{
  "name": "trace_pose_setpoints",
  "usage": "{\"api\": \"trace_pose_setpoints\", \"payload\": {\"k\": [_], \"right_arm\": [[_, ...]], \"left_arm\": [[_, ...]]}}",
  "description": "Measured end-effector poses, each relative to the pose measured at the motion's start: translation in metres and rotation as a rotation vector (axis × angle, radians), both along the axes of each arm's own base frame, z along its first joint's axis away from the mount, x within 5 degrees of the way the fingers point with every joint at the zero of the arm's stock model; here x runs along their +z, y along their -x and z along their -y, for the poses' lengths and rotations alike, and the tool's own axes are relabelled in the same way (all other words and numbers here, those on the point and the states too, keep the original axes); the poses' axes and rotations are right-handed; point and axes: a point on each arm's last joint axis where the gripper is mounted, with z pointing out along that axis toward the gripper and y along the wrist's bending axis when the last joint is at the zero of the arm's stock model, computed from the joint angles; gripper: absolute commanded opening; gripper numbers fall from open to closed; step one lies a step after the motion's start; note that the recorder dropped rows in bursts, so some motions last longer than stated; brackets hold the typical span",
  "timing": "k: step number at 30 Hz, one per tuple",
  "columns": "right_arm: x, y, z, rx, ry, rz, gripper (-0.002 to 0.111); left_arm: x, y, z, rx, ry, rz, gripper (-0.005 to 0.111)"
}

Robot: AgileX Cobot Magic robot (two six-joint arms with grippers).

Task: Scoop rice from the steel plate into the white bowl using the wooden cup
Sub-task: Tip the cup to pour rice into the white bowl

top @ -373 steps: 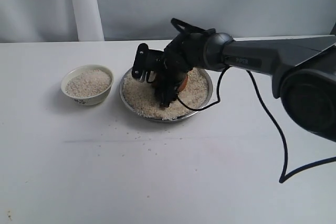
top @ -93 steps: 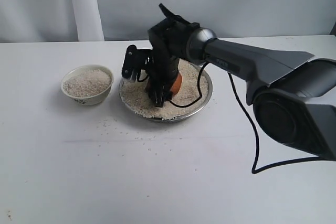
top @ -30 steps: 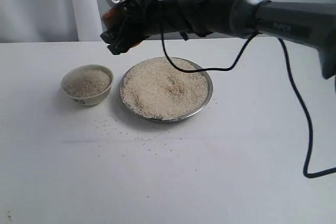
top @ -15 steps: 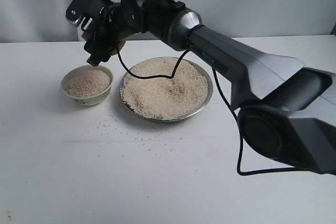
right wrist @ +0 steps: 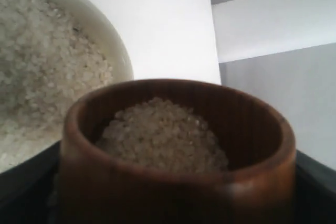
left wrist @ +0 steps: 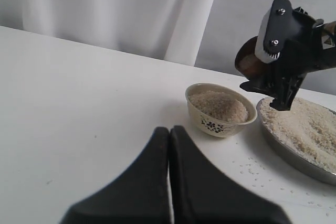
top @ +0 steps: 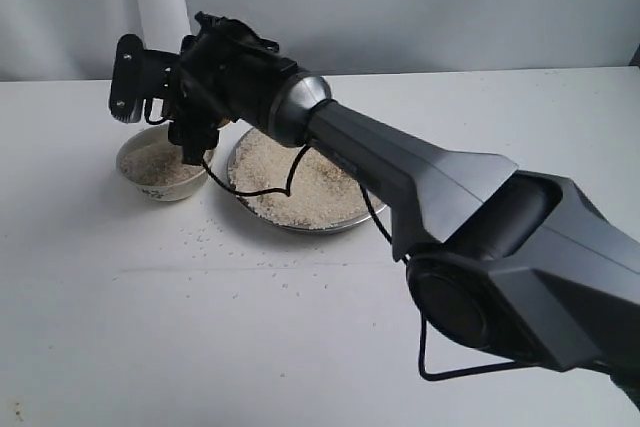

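Above the plate-side edge of the white bowl (top: 150, 187), my right gripper (top: 192, 147) holds the wooden cup (right wrist: 173, 192) clamped between its jaws, and a mound of rice (right wrist: 160, 137) sits inside it. The bowl is filled with grains and stands just beside the steel plate (top: 300, 228), which carries a broad heap. Loose grains dot the table (top: 200, 327) in front of both. My left gripper (left wrist: 169, 132) sits well apart from the bowl, jaws pressed together on nothing.
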Motion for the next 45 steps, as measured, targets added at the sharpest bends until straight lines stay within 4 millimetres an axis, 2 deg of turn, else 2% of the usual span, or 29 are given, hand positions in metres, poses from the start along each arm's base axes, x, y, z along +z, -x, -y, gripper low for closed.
{"api": "trace_pose_setpoints", "payload": {"k": [12,21,45], "right_arm": [[-0.02,0.0,-0.007,0.055,0.245,0.201,0.0],[-0.022,-0.003,-0.009,0.148,0.366,0.294,0.0],[-0.017,-0.004,-0.019,0.303,0.472,0.482,0.0]], "left_arm": [[0.0,0.0,0.0,0.0,0.0,0.0,0.0],[0.0,0.0,0.0,0.0,0.0,0.0,0.0],[0.0,0.0,0.0,0.0,0.0,0.0,0.0]]}}
